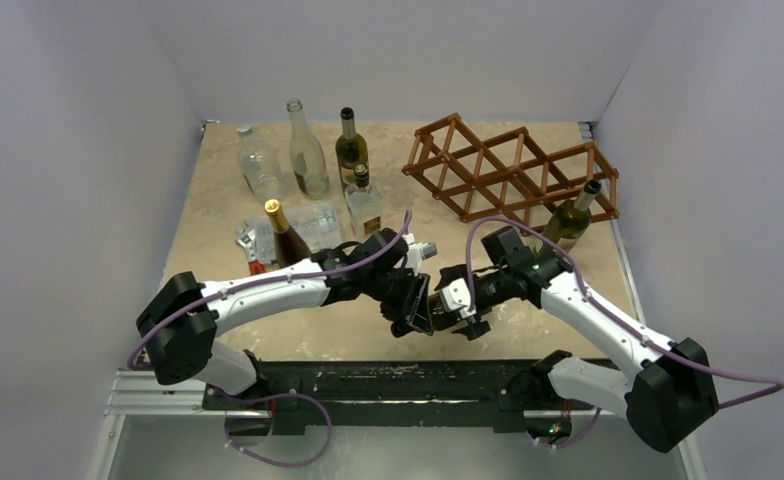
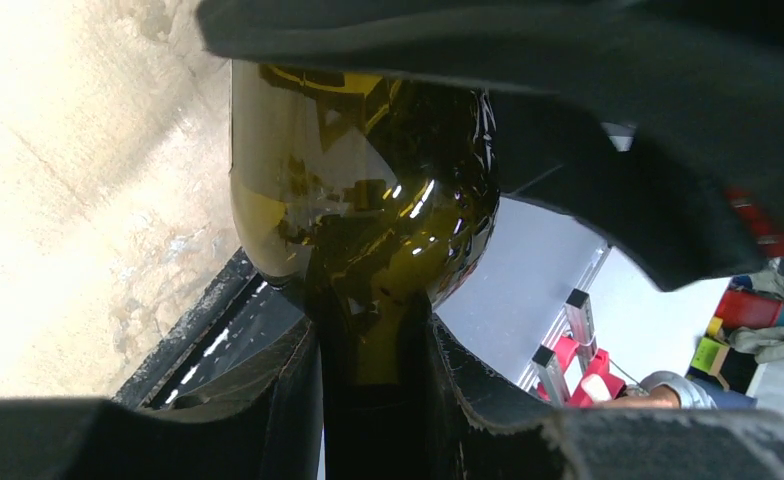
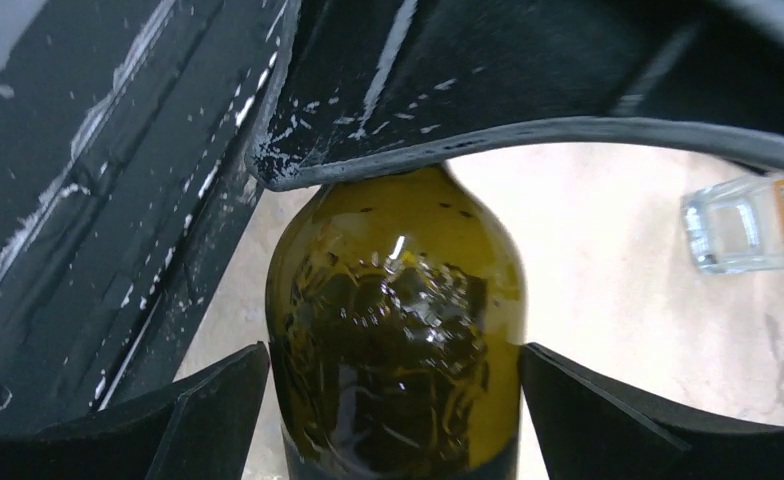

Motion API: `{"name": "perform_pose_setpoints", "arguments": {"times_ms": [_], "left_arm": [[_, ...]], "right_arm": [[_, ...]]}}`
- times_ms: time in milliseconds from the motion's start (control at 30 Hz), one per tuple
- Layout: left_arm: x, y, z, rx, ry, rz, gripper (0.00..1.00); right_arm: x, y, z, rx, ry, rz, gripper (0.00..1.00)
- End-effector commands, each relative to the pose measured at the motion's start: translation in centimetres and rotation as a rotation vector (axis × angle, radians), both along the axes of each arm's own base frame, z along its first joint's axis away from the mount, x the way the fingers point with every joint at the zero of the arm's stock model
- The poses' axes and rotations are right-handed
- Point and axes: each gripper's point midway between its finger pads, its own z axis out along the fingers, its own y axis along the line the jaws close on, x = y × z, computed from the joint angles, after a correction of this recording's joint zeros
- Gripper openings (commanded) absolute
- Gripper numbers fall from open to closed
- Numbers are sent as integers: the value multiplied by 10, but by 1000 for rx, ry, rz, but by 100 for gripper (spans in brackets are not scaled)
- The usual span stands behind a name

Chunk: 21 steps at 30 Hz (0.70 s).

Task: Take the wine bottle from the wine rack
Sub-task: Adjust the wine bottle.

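1. The left gripper [image 1: 406, 296] pinched the neck of the wine bottle [image 2: 368, 180], its arm stretched low and rightward.
2. The bottle sat between both grippers near the table's front edge. The removal looked done, with a handover or set-down under way.
3. The right gripper [image 3: 396, 400] stood spread wide astride the bottle's body, its arm reaching leftward.
4. The wine rack [image 1: 513, 165] stood well apart at the far right. The next move probably called for a firm right-hand grip before any release.
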Motion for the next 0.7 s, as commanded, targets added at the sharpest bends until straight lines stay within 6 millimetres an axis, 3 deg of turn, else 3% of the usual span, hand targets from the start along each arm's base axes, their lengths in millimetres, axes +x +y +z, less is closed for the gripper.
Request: {"name": "perform_pose_setpoints", "arguments": {"times_ms": [0, 167, 267, 367, 533, 667], "left_arm": [[14, -36, 70, -256, -94, -54, 0], [14, -37, 70, -259, -82, -55, 0], [15, -37, 70, -259, -77, -48, 0], [16, -36, 70, -263, -77, -43, 0], [18, -31, 72, -275, -85, -24, 18], [18, -24, 71, -281, -96, 1, 47]], "right_arm": [[12, 2, -16, -67, -70, -11, 99], [13, 4, -21, -80, -103, -6, 94], [16, 6, -18, -71, -113, -5, 83], [14, 8, -14, -66, -119, 24, 66], [12, 11, -5, -51, -120, 45, 26], [9, 13, -1, -33, -108, 56, 11]]}}
